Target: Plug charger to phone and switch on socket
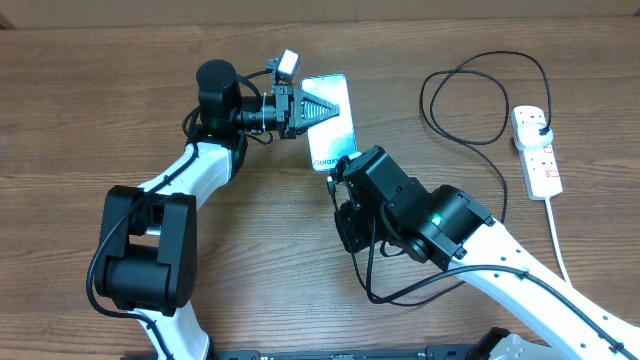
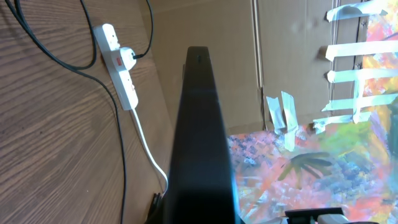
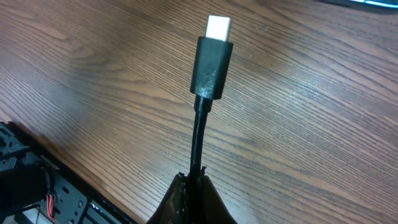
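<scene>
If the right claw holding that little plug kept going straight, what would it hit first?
Most likely the lower edge of the phone, held by the left gripper; the charger in the right gripper points its tip toward it. Exact alignment is unclear.

Brown wooden table, cardboard wall beyond one edge, colourful painted sheet, white tape strips

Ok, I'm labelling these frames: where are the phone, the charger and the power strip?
phone [image 1: 336, 138], overhead view, on its light screen.
charger [image 3: 213, 65], right wrist view, on the black connector housing.
power strip [image 1: 545, 172], overhead view, on its white body.
</scene>
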Controlling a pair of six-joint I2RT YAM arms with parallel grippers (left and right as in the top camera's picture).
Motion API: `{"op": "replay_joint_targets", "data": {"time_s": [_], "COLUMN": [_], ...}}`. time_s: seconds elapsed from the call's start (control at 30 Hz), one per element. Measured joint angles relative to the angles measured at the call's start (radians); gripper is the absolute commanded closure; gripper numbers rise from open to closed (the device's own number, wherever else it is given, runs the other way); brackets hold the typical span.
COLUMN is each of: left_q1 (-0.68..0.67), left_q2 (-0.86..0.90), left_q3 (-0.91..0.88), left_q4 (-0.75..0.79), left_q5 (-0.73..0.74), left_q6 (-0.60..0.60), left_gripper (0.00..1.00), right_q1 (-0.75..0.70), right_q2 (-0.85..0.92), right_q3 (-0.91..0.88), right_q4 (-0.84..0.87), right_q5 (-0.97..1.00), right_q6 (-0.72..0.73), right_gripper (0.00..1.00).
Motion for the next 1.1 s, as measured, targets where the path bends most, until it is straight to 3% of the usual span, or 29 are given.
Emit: {"op": "replay_joint_targets", "data": {"time_s": [1.1], "left_q1": [0.0], "left_q2": [0.0], "left_q3": [0.001], "left_q4": [0.027], "left_q5": [0.061], "left_q6": [-0.031], "left_gripper": [0.96], "right_q1": [0.0], "right_q2": [0.0], "right_q3": [0.0], "right_q4": [0.022], "right_q5": [0.006], "right_q6": [0.127], "right_gripper": [0.96]}}
